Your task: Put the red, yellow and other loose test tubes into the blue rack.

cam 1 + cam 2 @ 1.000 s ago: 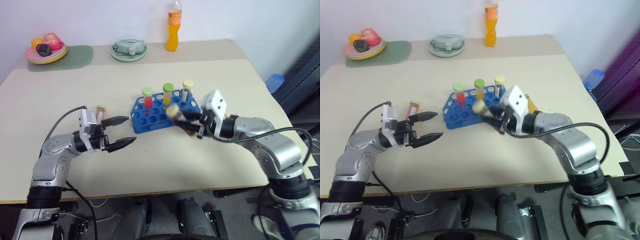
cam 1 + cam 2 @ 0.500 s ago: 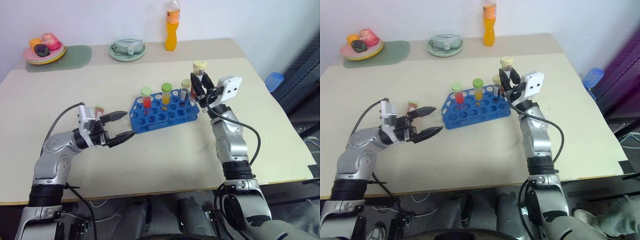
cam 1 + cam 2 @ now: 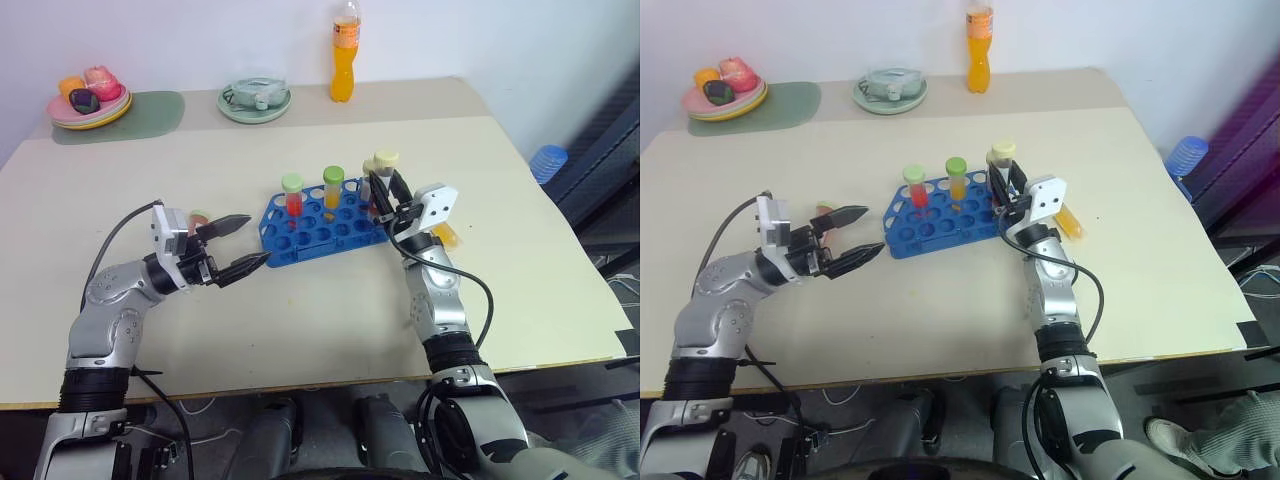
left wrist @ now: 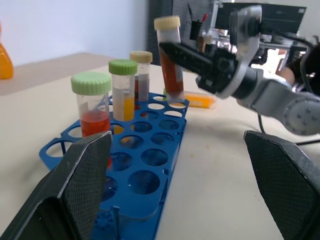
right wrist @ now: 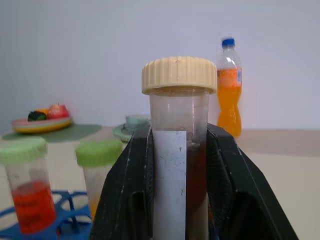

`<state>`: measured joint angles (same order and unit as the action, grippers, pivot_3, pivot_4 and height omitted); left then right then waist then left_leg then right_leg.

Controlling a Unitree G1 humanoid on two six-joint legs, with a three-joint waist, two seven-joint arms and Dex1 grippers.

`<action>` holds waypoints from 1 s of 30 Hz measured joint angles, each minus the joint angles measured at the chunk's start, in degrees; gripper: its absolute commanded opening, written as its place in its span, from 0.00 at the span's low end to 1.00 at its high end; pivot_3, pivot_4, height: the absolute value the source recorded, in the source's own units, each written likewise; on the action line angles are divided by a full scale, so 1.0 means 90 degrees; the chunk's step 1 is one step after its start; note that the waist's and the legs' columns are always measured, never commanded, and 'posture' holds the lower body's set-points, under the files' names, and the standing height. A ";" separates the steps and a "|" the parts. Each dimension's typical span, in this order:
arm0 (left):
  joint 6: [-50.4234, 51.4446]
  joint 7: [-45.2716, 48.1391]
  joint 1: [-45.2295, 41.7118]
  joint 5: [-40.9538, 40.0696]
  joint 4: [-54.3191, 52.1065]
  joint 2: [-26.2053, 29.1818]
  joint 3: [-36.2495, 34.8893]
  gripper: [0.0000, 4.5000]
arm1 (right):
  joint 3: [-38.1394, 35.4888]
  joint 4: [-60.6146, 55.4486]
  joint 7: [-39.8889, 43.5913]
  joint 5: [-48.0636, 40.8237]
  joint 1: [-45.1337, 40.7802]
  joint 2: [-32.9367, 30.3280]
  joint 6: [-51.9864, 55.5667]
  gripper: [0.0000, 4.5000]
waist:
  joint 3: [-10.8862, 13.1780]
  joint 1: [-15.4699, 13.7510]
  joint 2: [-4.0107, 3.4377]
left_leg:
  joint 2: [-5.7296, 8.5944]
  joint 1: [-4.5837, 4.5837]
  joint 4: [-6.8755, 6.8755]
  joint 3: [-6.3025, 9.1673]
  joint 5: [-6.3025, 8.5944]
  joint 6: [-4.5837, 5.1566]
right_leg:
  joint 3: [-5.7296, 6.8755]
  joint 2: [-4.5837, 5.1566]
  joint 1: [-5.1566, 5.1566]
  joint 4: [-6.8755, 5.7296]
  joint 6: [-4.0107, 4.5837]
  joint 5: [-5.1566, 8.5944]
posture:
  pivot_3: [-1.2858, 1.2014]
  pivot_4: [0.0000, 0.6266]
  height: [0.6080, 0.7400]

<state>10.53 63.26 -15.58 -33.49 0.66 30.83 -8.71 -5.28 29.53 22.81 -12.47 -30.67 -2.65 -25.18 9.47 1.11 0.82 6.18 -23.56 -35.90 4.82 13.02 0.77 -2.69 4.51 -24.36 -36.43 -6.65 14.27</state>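
Fingers of your right gripper (image 3: 385,190) were clamped on a cream-capped tube of dark brown liquid (image 5: 176,145), held nearly upright with its lower end over the right end of the blue rack (image 3: 320,232). From the left wrist view, the tube's bottom sat just at or above one of the rack's end holes; you could not tell whether it had entered.

Your left gripper (image 3: 240,245) hung above the counter (image 3: 330,310) just to the left of the rack, its two black fingers (image 4: 80,195) spread wide with nothing between them, pointing toward the rack.

In the rack you had three tubes standing upright along the far row: a green-capped tube with red liquid (image 3: 293,196), a green-capped tube with yellow-orange liquid (image 3: 333,187), and a cream-capped tube (image 4: 141,75) beside the one in your grip. The near rows of holes were unfilled.

One loose tube with red content (image 3: 199,218) lay on the counter behind your left gripper. Another, an orange-yellow tube (image 3: 1068,219), lay on the counter just right of your right wrist.

Along the far edge stood an orange drink bottle (image 3: 345,52), a pale green dish (image 3: 257,100), and a plate of toy food (image 3: 90,98) on a green mat (image 3: 150,112).
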 measured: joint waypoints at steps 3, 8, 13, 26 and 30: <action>0.0131 -0.0142 -0.0002 -0.0051 -0.0211 -0.0004 0.0001 0.97 | -0.0067 0.0257 -0.0042 0.0000 -0.0109 0.0009 -0.0241 0.17 | -0.0001 0.0002 0.0000 | 0.0000 0.0006 0.0000 0.0000 -0.0001 -0.0001 | 0.0000 0.0000 0.0000 0.0000 0.0000 0.0000 | 0.52 0.24 1.00; 0.0320 -0.0281 -0.0005 -0.0103 -0.0398 -0.0003 0.0001 0.97 | -0.0088 0.0444 -0.0094 -0.0003 -0.0109 0.0057 -0.0543 0.17 | -0.0001 0.0005 -0.0001 | -0.0001 0.0009 0.0000 0.0001 0.0000 0.0000 | 0.0000 -0.0002 0.0002 -0.0001 0.0000 0.0000 | 0.52 0.24 1.00; 0.0458 -0.0353 -0.0009 -0.0108 -0.0486 0.0010 0.0001 0.97 | -0.0085 0.0449 -0.0119 -0.0006 -0.0018 0.0089 -0.0715 0.17 | -0.0001 0.0000 -0.0001 | -0.0001 0.0011 0.0000 0.0001 0.0000 -0.0001 | 0.0000 -0.0002 0.0003 -0.0001 0.0000 0.0000 | 0.52 0.24 1.00; 0.0730 -0.0534 -0.0344 -0.0108 -0.0631 0.0003 0.0044 0.97 | -0.0054 0.0506 -0.0186 0.0104 0.0234 0.0247 -0.0798 0.17 | -0.0002 0.0001 0.0000 | -0.0001 0.0012 0.0001 0.0002 -0.0002 -0.0004 | 0.0000 -0.0004 0.0003 -0.0001 0.0000 0.0000 | 0.52 0.24 1.00; 0.0771 -0.0558 -0.0364 -0.0108 -0.0639 -0.0045 0.0100 0.97 | -0.0088 0.0858 -0.0052 0.0047 0.0063 0.0264 -0.1007 0.49 | -0.0002 0.0017 0.0000 | -0.0002 0.0013 0.0003 0.0002 -0.0004 -0.0007 | 0.0000 -0.0006 0.0004 -0.0002 0.0001 0.0000 | 0.52 0.24 1.00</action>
<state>17.47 58.24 -18.86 -34.46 -5.08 30.42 -7.81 -6.07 37.26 22.35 -12.04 -30.10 -0.28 -34.25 9.45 1.26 0.82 6.16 -23.44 -35.88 4.84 12.98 0.70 -2.69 4.45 -24.32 -36.45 -6.65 14.27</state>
